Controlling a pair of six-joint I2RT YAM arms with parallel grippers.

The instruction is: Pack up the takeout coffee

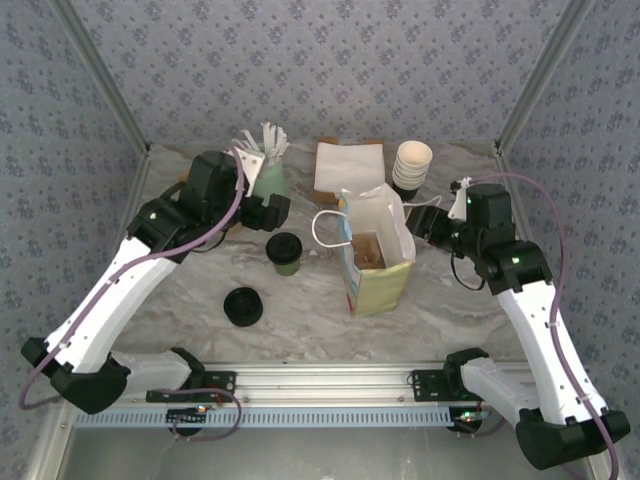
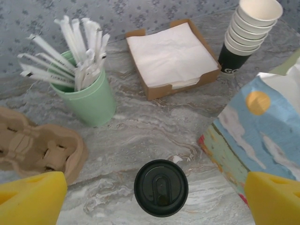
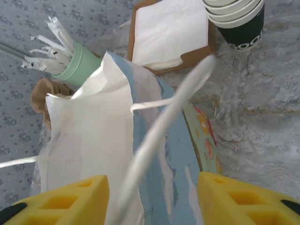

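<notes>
top external: marbled table [image 1: 300, 325], blue patterned walls [image 1: 320, 60] — one paper bag [image 1: 385, 270], one takeout coffee [image 1: 285, 252] left of it; left gripper [image 1: 272, 212] and right gripper [image 1: 422, 226] both spread apart.

Left wrist: takeout coffee [image 2: 161, 187] body is hidden under its lid; paper bag [image 2: 262, 136] is cut off at the right edge, cardboard carrier [image 2: 37, 150] at the left. Right wrist: bag handle [image 3: 161, 140] is a blur close to the lens, cup stack [image 3: 239, 26] clipped at the top edge. Top view: can't tell what's inside the bag.

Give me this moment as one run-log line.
left gripper: open, aimed at takeout coffee | right gripper: open at paper bag handle | coffee: not bagged
</notes>
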